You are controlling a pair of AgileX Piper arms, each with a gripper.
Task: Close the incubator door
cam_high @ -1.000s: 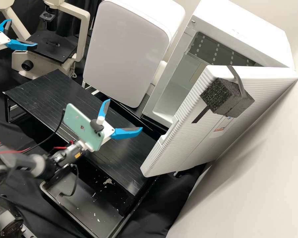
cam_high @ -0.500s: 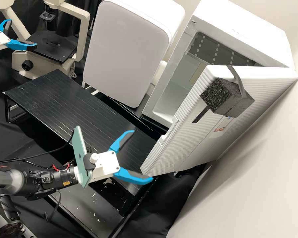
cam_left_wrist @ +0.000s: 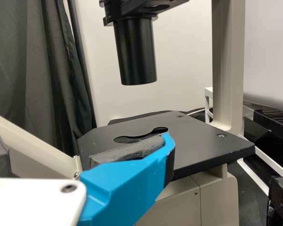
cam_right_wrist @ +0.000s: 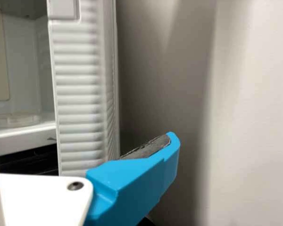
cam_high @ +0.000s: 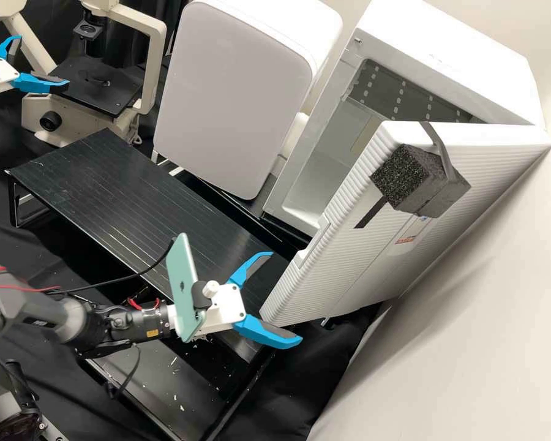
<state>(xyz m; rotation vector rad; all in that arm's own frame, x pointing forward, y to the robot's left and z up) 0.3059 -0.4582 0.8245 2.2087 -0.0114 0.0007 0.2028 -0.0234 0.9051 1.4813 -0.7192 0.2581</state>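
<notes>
White incubator door (cam_high: pixel 330 269) stands open in front of the incubator (cam_high: pixel 453 52), we record, with the right gripper (cam_high: pixel 286 296) spread near its lower free corner, the left gripper (cam_high: pixel 44 61) spread by the microscope stage (cam_high: pixel 98 95).

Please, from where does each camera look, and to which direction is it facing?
High view: fixed off the arms, facing forward and down on the black platform; left claw, right claw and right arm show.
Left wrist view: on that wrist, facing the microscope; one blue finger shows.
Right wrist view: on that wrist, facing the open door's edge and wall; one blue finger shows.
Shared: microscope, high and left wrist views; door, high and right wrist views.
</notes>
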